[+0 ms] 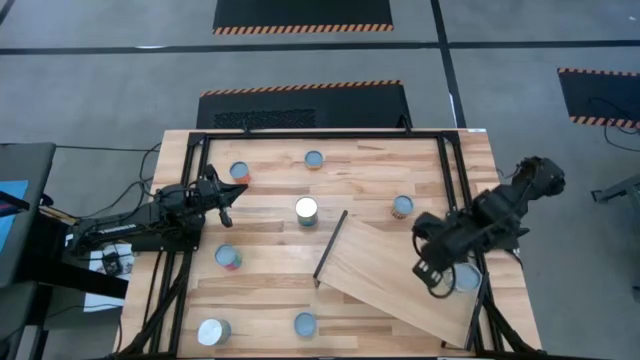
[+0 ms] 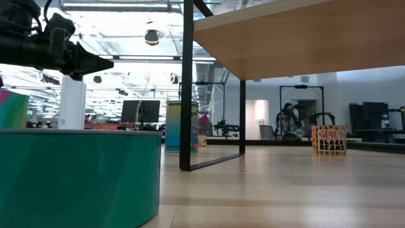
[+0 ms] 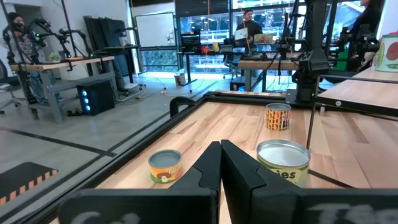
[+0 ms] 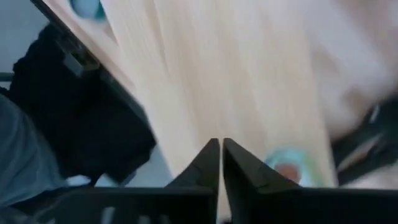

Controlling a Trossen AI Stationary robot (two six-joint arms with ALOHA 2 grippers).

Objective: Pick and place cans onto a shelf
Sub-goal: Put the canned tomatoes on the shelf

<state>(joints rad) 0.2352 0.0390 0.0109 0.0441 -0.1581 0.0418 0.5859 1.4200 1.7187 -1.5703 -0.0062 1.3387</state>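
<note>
Several cans stand on the plank table: a white-topped one (image 1: 306, 210) in the middle, others at the far left (image 1: 240, 172), the far middle (image 1: 314, 160) and the right (image 1: 403, 206). The shelf (image 1: 400, 275), a pale board with a dark edge (image 1: 330, 245), lies tilted at the right. My left gripper (image 1: 228, 195) is shut and empty above the table's left part, between cans (image 3: 165, 167) (image 3: 283, 160). My right gripper (image 1: 432, 275) is shut and empty over the shelf's near right part, beside a can (image 1: 466, 278) that also shows in its wrist view (image 4: 287, 165).
More cans stand near the front: one (image 1: 228, 258) at the left, one (image 1: 214, 332) at the near left corner and one (image 1: 305, 324) at the near middle. A black frame (image 1: 445, 170) runs around the table. In the low view the shelf's underside (image 2: 304, 38) hangs over the tabletop.
</note>
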